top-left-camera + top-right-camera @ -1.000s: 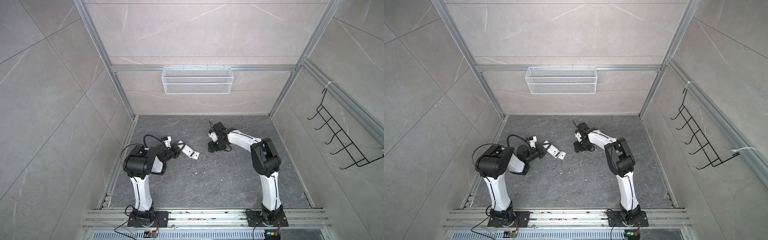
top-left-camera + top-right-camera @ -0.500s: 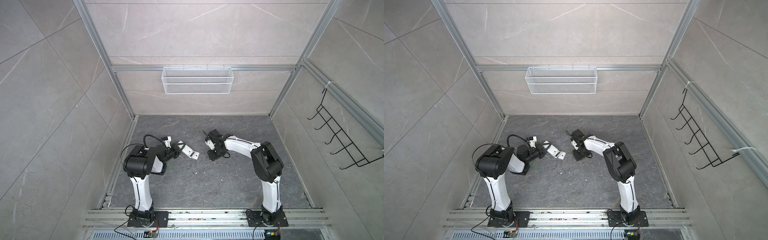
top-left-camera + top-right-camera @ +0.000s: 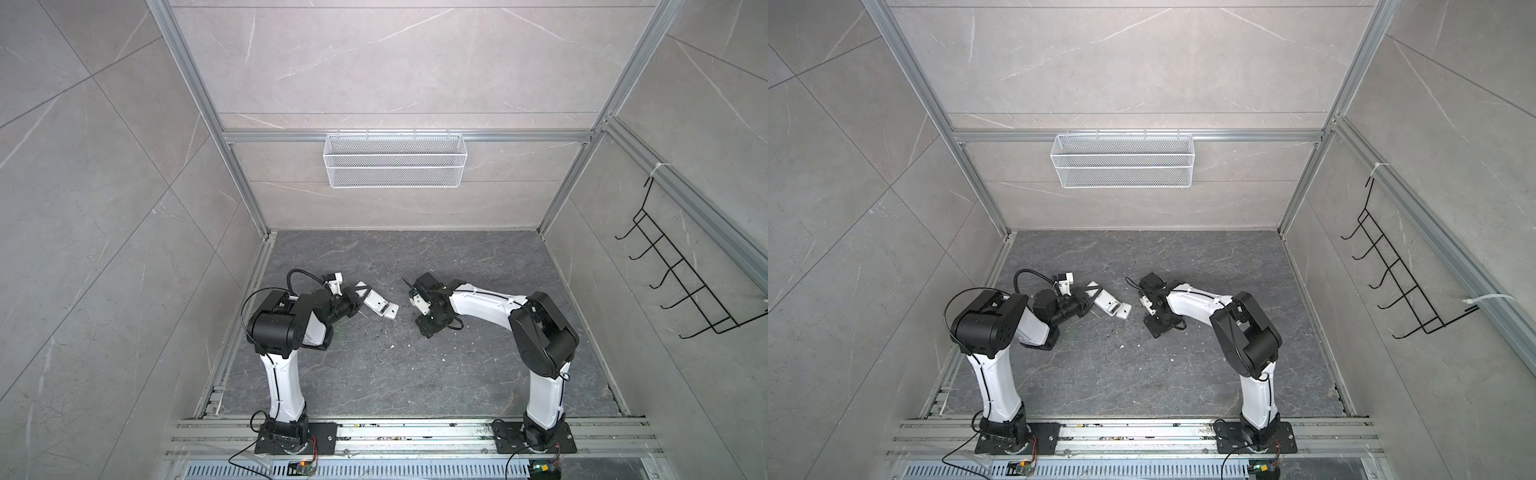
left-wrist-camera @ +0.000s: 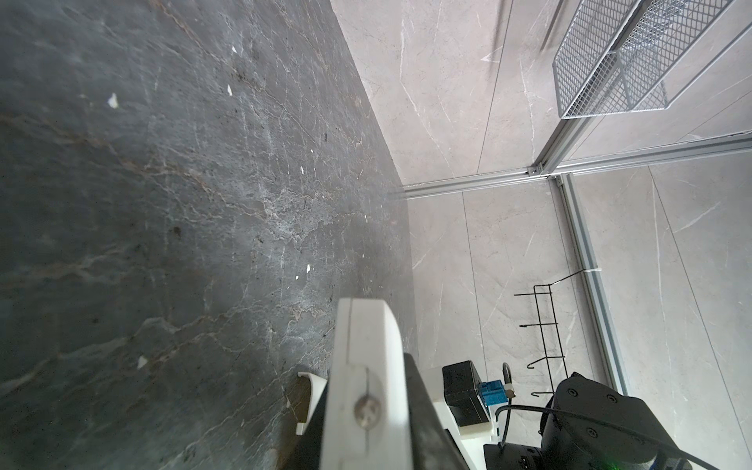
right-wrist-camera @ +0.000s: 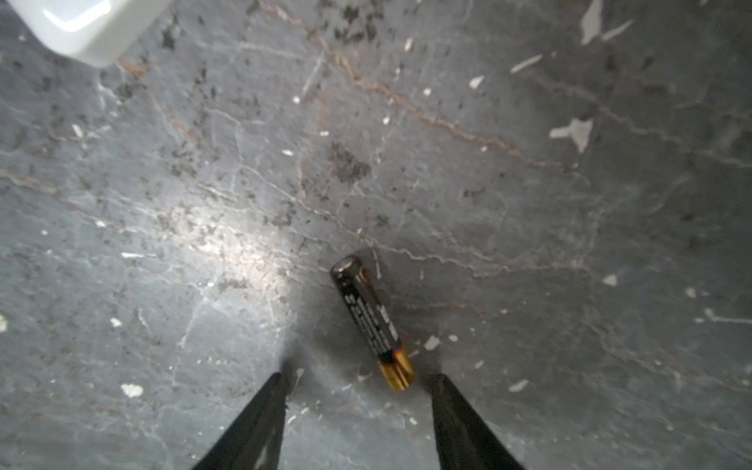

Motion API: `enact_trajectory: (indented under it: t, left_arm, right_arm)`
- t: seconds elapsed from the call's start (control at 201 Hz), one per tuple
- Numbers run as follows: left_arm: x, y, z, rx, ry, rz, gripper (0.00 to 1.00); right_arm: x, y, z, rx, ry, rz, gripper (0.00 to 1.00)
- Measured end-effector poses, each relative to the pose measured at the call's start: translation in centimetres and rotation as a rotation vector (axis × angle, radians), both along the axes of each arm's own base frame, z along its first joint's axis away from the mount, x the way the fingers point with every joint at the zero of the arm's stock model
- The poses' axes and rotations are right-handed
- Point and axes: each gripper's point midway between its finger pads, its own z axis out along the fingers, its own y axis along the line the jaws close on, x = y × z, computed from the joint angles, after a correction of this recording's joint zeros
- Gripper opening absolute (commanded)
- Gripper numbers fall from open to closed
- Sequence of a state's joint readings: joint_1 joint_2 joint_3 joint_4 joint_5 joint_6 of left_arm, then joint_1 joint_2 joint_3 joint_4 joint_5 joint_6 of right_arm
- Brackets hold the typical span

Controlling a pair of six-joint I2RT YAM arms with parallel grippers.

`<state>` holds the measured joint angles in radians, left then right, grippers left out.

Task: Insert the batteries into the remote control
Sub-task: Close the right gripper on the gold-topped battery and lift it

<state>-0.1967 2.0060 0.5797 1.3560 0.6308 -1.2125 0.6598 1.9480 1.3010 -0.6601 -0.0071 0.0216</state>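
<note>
My left gripper (image 3: 356,302) is shut on one end of the white remote control (image 3: 380,306), holding it tilted just above the floor; both also show in a top view (image 3: 1087,302) (image 3: 1112,306). In the left wrist view the remote's edge (image 4: 366,366) fills the space between the jaws. A dark battery (image 5: 372,321) with a copper-orange end lies on the floor in the right wrist view. My right gripper (image 5: 358,378) is open, its fingertips either side of the battery's orange end without touching it. In both top views this gripper (image 3: 428,326) (image 3: 1156,328) points down at the floor, right of the remote.
A small white cover plate (image 4: 309,401) lies on the floor beside the left gripper. White specks and dark grit are scattered over the grey floor (image 3: 395,374). A wire basket (image 3: 395,160) hangs on the back wall and a black hook rack (image 3: 685,286) on the right wall.
My right gripper has moved toward the front, staying close to the floor. The left arm and the remote have not moved.
</note>
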Motion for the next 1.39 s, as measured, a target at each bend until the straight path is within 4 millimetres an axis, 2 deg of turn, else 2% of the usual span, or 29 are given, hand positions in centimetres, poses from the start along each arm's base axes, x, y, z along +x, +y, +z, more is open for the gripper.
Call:
enact_trajectory:
  t: [0.224,0.478,0.657,0.782,0.891,1.066,1.19,1.394]
  left_arm:
    - [0.0,0.0,0.0,0.0,0.0,0.0,0.0]
    - [0.0,0.0,0.0,0.0,0.0,0.0,0.0]
    - [0.0,0.0,0.0,0.0,0.0,0.0,0.0]
    - [0.0,0.0,0.0,0.0,0.0,0.0,0.0]
    - [0.0,0.0,0.0,0.0,0.0,0.0,0.0]
    - [0.0,0.0,0.0,0.0,0.0,0.0,0.0]
    - [0.0,0.0,0.0,0.0,0.0,0.0,0.0]
    - [0.0,0.0,0.0,0.001,0.0,0.0,0.0]
  right_arm:
    - [1.2,0.7,0.3,-0.001,-0.022,0.01,0.56]
    - [1.5,0.7,-0.1,-0.015,-0.026,0.019,0.41]
    - [1.9,0.7,-0.2,-0.021,-0.042,0.0,0.14]
    - [2.1,0.6,-0.1,-0.038,-0.059,-0.026,0.09]
    - [2.4,-0.1,0.0,-0.071,-0.07,-0.104,0.09]
    - [2.0,-1.3,-0.1,-0.095,-0.056,-0.311,0.16]
    - [2.0,-1.5,-0.2,-0.093,-0.049,-0.425,0.21]
    - [1.9,-1.6,-0.2,-0.08,-0.04,-0.522,0.21]
